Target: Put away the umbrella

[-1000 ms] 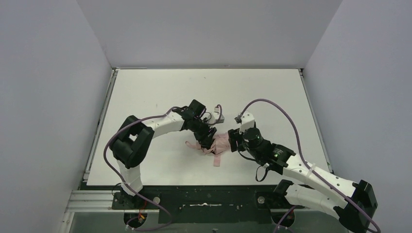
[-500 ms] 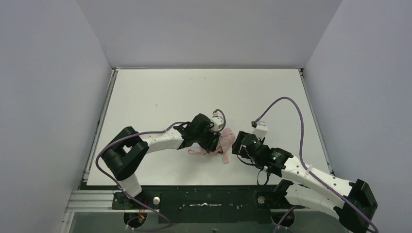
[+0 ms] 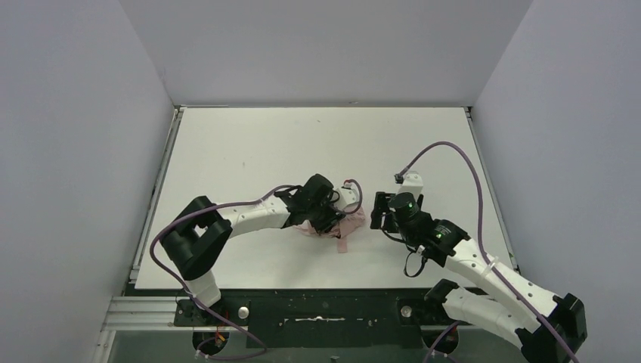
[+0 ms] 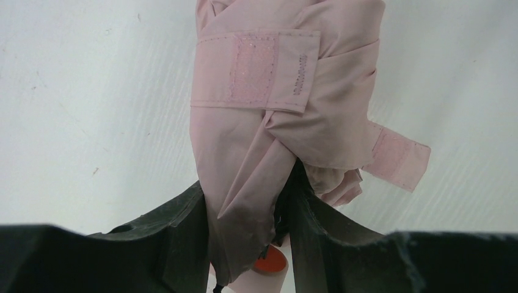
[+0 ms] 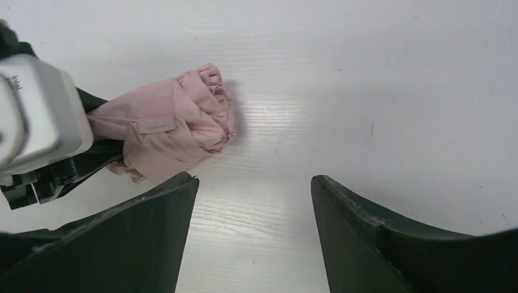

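The pale pink umbrella (image 3: 349, 218) lies folded on the white table (image 3: 249, 144), near the front middle. My left gripper (image 3: 329, 219) is shut on its fabric bundle (image 4: 287, 116), one black finger (image 4: 183, 238) on each side. A pink strap with a velcro patch (image 4: 253, 70) wraps across the bundle, and a loose strap end (image 4: 398, 160) sticks out to the right. The pink handle end with an orange spot (image 4: 269, 268) shows between the fingers. My right gripper (image 3: 376, 215) stands open just right of the umbrella (image 5: 177, 125), apart from it, with only bare table between its fingers (image 5: 171, 201).
The left wrist's white camera box (image 5: 33, 113) sits right beside the umbrella's near end. Purple cables (image 3: 453, 151) arc over the table behind the right arm. Grey walls close in the table on three sides.
The right gripper has opened wider and drawn back to the right, off the umbrella. The left arm has shifted the umbrella slightly while keeping its grip.
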